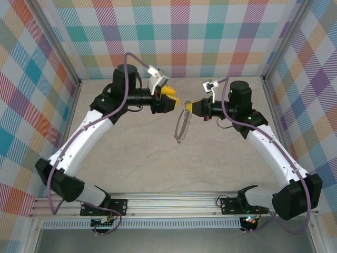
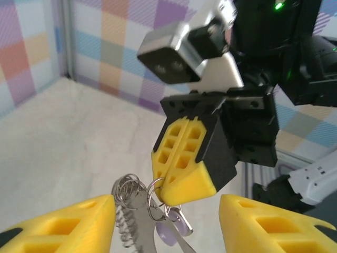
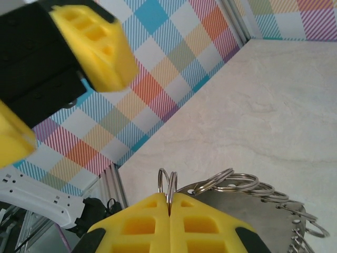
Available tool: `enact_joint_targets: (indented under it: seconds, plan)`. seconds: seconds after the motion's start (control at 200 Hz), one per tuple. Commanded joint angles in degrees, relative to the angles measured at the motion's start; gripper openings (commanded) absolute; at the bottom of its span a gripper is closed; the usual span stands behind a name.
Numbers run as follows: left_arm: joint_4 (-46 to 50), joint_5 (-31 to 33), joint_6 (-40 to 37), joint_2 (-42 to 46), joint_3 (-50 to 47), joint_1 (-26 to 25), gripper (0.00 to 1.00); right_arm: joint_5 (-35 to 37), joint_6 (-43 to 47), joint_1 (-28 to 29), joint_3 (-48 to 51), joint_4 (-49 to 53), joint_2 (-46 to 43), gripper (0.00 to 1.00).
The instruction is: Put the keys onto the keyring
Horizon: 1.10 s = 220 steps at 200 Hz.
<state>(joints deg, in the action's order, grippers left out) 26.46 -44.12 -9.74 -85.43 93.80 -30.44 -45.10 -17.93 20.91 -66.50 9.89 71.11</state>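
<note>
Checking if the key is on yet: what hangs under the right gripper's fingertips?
Under the right gripper hang the silver chain and the lilac key; the chain's crowded links hide how the key attaches.

The keyring hangs from the right gripper over the far middle of the surface. The left gripper is just left of it; the key dangles beneath.

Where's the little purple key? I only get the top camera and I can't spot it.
Observer: In the left wrist view, the purple key hangs just under the tip of the right gripper.
Operator: Is that gripper pinching anything?
Observer: Yes. The right wrist view shows it shut on the keyring, nipping one of its thin loops.
</note>
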Motion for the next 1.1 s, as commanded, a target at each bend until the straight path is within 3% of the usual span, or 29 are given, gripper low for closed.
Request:
enact_joint_targets:
  seconds: [0.0,0.465,0.76,1.095]
  plan:
    - [8.54,-7.8,-3.04,-3.44,3.91,1.58,0.5,-2.24,2.36,-0.36,-2.1,0.45,0.07,0.0]
    - [6.27,-15.84,1.9,-9.64,6.54,2.53,0.42,-2.92,0.66,-0.4,-1.26,-1.3,-0.36,0.0]
    - [4.88,-16.61,3.67,-10.37,6.09,2.05,0.39,-2.71,-0.07,-0.38,-1.27,-2.28,-0.22,0.0]
    - [4.64,-17.52,3.93,-10.19,6.07,1.37,0.26,-1.67,-0.3,-0.35,-1.01,-2.72,0.52,0.0]
